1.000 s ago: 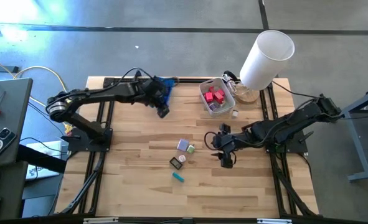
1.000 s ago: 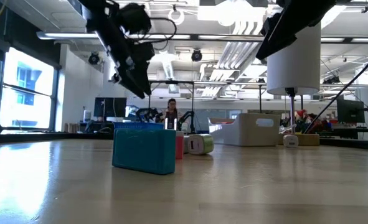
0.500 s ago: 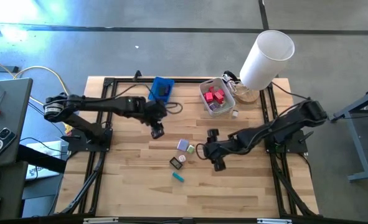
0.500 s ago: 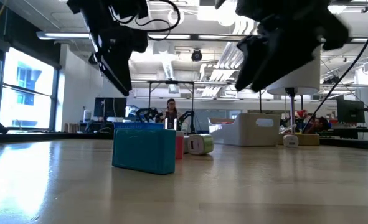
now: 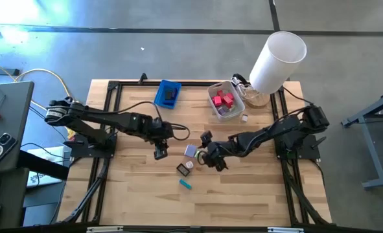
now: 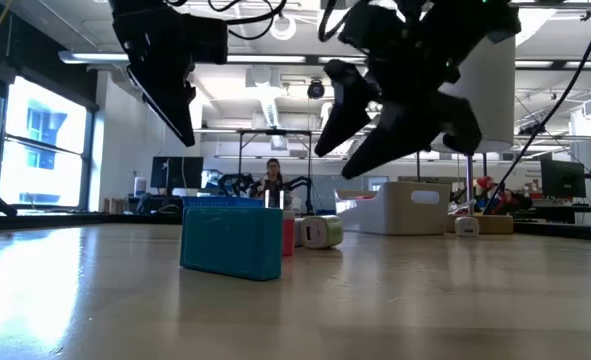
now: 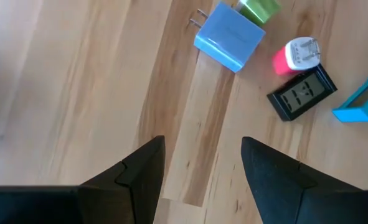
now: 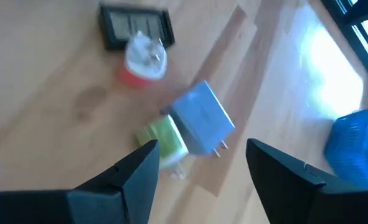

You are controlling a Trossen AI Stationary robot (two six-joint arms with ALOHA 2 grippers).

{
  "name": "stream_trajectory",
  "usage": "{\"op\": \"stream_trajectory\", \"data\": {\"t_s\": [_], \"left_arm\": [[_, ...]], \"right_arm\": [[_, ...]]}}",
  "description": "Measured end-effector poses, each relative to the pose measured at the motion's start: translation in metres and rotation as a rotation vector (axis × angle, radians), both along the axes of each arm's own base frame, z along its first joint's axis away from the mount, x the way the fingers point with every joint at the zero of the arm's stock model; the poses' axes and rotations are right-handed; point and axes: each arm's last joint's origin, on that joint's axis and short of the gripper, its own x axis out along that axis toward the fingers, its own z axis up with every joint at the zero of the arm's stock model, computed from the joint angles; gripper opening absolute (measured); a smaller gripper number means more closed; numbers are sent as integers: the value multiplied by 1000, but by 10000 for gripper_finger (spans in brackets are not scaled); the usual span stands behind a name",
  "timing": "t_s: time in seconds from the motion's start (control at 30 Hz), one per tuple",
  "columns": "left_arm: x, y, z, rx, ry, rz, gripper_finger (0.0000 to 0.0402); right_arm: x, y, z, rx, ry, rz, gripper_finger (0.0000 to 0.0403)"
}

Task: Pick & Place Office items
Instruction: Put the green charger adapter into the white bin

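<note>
Office items sit in a loose cluster near the middle of the wooden bench (image 5: 133, 194): a lavender-blue plug block (image 5: 190, 151) with a green plug block (image 5: 198, 155) just beside it, a red-and-white plug (image 5: 190, 164), a flat black piece (image 5: 183, 169) touching that plug, and a teal piece (image 5: 186, 184) lying a little apart toward the front edge.

Left gripper (image 5: 159, 153) hangs above the bench just left of the cluster. Fingers (image 7: 140, 171) stand parted with bare wood between them, holding nothing. From its wrist camera the blue block (image 7: 229, 38), green block (image 7: 258, 9), red-white plug (image 7: 296, 55), black piece (image 7: 302, 92) and teal piece (image 7: 361, 99) all lie ahead.

Right gripper (image 5: 207, 158) is just right of the cluster, close to the two plug blocks. Fingers (image 8: 134, 171) likewise apart and empty; blue block (image 8: 202, 124) and green block (image 8: 165, 142) lie between and beyond them.

At the far edge: blue tray (image 5: 168, 94) to the left, and a translucent bin (image 5: 238, 103) holding red and pink pieces (image 5: 225, 101).
</note>
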Motion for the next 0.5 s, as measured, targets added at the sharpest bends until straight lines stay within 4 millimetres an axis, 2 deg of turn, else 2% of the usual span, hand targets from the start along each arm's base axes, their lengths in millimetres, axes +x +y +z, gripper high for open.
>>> {"op": "stream_trajectory", "data": {"t_s": [0.23, 0.5], "left_arm": [[0, -2, 0, -18, -8, 43, 202], [5, 0, 3, 23, -62, 65, 202]], "right_arm": [[8, -5, -23, -58, 64, 75, 229], [14, -2, -44, -27, 113, 190, 229]]}}
